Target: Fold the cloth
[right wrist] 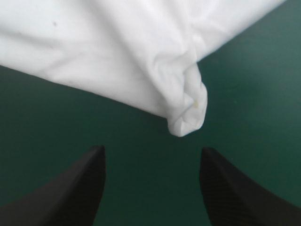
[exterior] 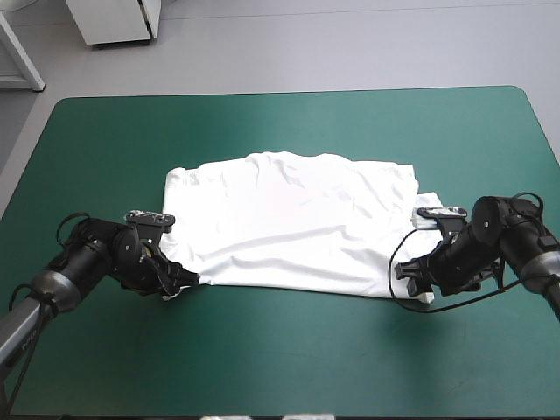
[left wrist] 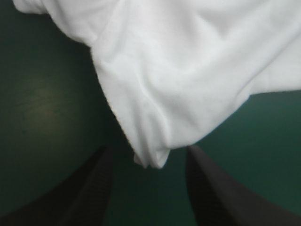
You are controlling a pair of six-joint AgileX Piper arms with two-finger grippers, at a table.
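On the teal-green cover (exterior: 280, 367) the T-shirt (exterior: 293, 223) runs left-right, left end effector (left wrist: 148, 149) and right end effector (right wrist: 153, 150) spread.

White T-shirt (exterior: 293, 223) lies spread flat, lightly wrinkled; its corners at 4 and 8 o'clock are bunched.

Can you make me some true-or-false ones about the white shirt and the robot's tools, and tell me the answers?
1. The T-shirt lies spread out on the teal-green table. True.
2. The left tool is shut on the T-shirt. False: its fingers stand apart, with a shirt corner between their tips.
3. The right tool is open, with a bunched shirt corner just ahead of it. True.
4. Both tools are at the table's far edge. False: they are at the shirt's two near corners.
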